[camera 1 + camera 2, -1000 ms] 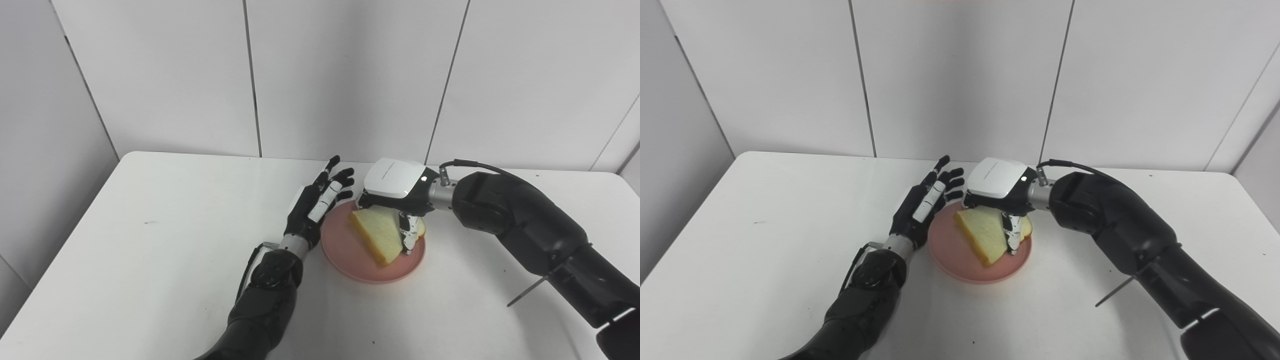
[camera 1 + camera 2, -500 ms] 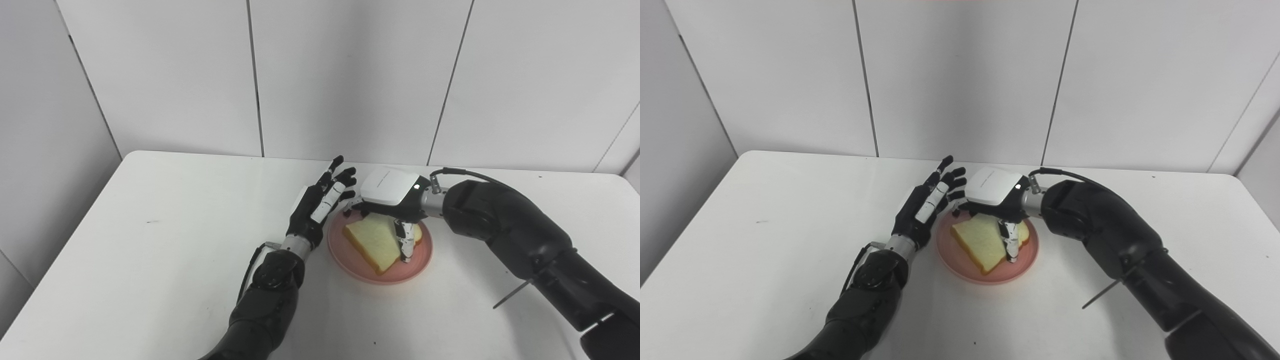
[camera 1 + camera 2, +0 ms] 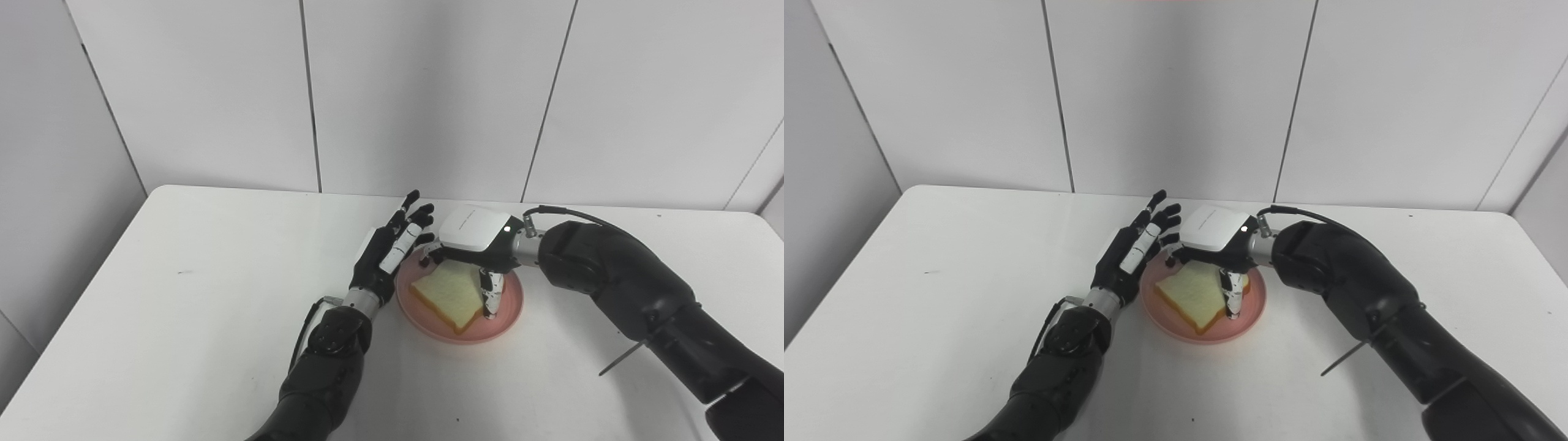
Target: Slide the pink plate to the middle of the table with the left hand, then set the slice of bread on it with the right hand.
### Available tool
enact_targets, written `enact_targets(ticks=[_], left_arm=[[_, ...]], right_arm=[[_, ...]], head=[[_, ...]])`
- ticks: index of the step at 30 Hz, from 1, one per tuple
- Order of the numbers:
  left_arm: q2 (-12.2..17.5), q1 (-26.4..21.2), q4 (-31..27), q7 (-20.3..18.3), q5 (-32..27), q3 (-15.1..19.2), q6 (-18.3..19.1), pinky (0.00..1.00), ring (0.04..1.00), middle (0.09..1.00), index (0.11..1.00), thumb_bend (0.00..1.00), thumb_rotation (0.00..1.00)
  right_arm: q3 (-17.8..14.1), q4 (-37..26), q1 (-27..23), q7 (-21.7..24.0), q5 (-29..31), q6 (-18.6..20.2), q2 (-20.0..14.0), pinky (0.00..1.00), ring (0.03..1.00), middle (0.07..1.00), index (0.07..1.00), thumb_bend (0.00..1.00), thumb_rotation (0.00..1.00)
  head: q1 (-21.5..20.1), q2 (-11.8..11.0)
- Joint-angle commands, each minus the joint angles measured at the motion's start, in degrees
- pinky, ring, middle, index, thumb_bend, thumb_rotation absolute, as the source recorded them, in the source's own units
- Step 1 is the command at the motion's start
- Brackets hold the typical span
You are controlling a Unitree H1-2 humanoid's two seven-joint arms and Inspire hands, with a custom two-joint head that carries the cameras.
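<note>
The pink plate [image 3: 508, 313] sits near the middle of the white table [image 3: 202, 318]. The slice of bread [image 3: 444, 293] lies nearly flat on it. My right hand [image 3: 474, 236] hovers over the plate's far side. Its thumb presses the bread's right edge and its fingertips reach down at the bread's far corner, so it still holds the slice. My left hand [image 3: 392, 248] is open, fingers apart and pointing up, standing against the plate's left rim with nothing in it. The scene also shows in the right eye view, with the bread [image 3: 1191, 294] on the plate [image 3: 1176, 323].
White wall panels rise just behind the table's back edge. A thin rod [image 3: 618, 362] sticks out from my right forearm above the table. My left forearm [image 3: 324, 367] lies over the table's front middle.
My right hand has lowered the bread from a tilted hold to nearly flat on the plate and has shifted a little left. The left hand has stayed beside the plate.
</note>
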Motion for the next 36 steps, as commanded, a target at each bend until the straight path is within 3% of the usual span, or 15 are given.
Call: enact_targets(ticks=[1,8,11,17,21,30,32,36], left_arm=[[0.2,2.7,0.3,-0.6,-0.3,0.2,-1.9,0.83,0.907,0.91,0.951,0.85,0.71],[0.5,3.1,-0.5,-0.9,-0.6,0.3,-1.9,0.83,0.888,0.898,0.948,0.84,0.7],[0.5,3.0,-0.4,-0.8,-0.5,0.3,-1.9,0.85,0.874,0.884,0.948,0.86,0.71],[0.5,3.1,-0.3,-0.5,-0.2,0.2,-1.9,0.84,0.867,0.869,0.944,0.86,0.71],[0.5,3.2,-0.3,-0.8,-0.4,0.3,-1.9,0.83,0.86,0.855,0.945,0.85,0.7],[0.5,3.0,0.0,-1.0,-0.8,0.5,-1.9,0.83,0.863,0.849,0.931,0.84,0.69],[0.5,3.1,-0.3,-1.2,-1.0,0.6,-1.7,0.84,0.87,0.86,0.931,0.84,0.7],[0.6,3.4,-0.6,-1.1,-0.6,0.6,-1.8,0.84,0.877,0.874,0.932,0.85,0.71]], right_arm=[[-1.2,-2.2,-3.0,1.2,1.0,-0.1,-0.4,0.64,0.747,0.78,0.768,1.0,0.23],[-2.2,-5.7,-2.9,4.0,1.2,-0.3,-1.6,0.65,0.793,0.81,0.748,1.0,0.27],[-2.9,-7.3,-2.9,5.8,2.0,-0.1,-2.1,0.7,0.818,0.819,0.752,1.0,0.3],[-5.7,-13.5,-2.3,11.5,5.7,0.6,-4.2,0.78,0.829,0.82,0.77,1.0,0.37],[-7.5,-16.5,-2.0,13.9,8.4,0.3,-6.1,0.77,0.838,0.82,0.772,1.0,0.4],[-10.9,-18.2,0.2,15.2,11.5,0.4,-9.0,0.79,0.846,0.841,0.78,1.0,0.43],[-13.7,-17.8,2.1,15.0,15.1,3.0,-8.6,0.79,0.847,0.839,0.775,1.0,0.42],[-20.3,-12.8,5.8,10.4,21.2,6.7,-5.8,0.75,0.832,0.825,0.77,1.0,0.42]], head=[[-0.1,0.0],[-0.6,-0.2],[-0.7,-0.2],[-0.8,-0.3],[-1.3,-0.4],[-1.6,-0.6],[-2.0,-0.8],[-2.0,-1.0]])
